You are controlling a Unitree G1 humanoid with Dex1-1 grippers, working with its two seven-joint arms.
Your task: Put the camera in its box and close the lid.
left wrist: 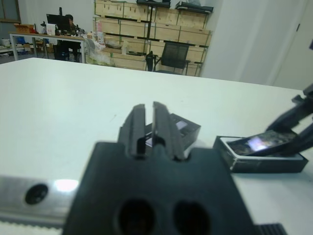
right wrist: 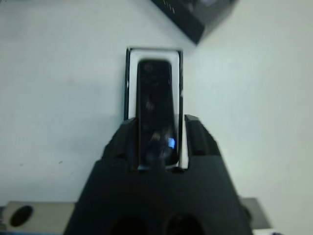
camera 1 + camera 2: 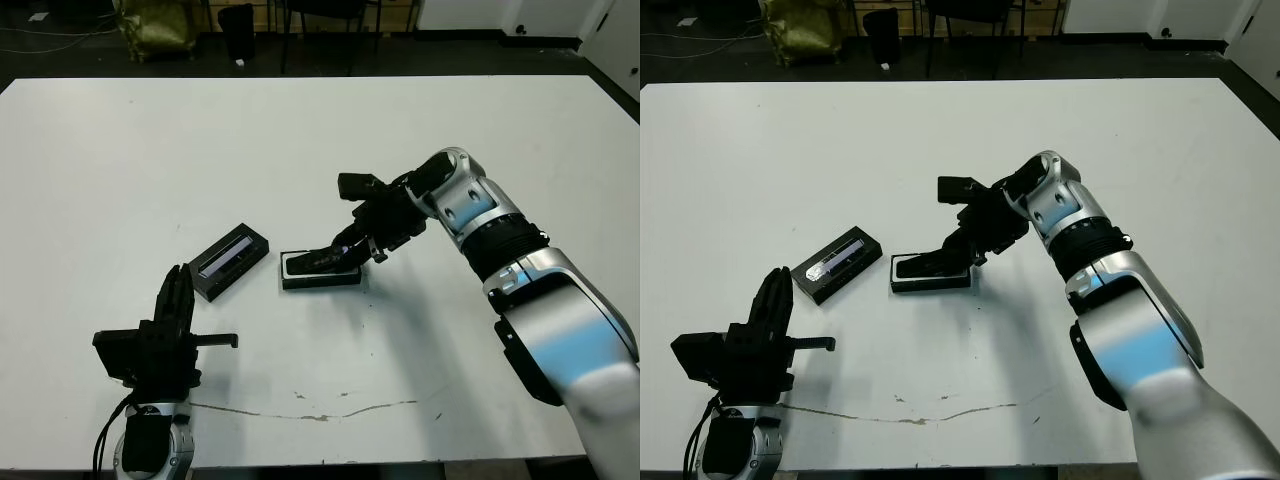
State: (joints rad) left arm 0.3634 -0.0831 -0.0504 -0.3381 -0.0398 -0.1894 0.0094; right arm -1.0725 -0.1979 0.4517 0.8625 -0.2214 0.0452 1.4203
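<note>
While our right gripper (image 2: 155,147) holds the camera (image 2: 155,107) tilted over the box (image 3: 320,276), we risk it propping on the rim if released unevenly.

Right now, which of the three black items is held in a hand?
The camera, tilted over the box in the right hand; the lid lies untouched.

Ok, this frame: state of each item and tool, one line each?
camera: held by the right tool, tilted, one end down in the box.
box: open, on the table.
lid: off, lying beside the box.
right tool: shut on the camera.
left tool: shut, empty.
</note>
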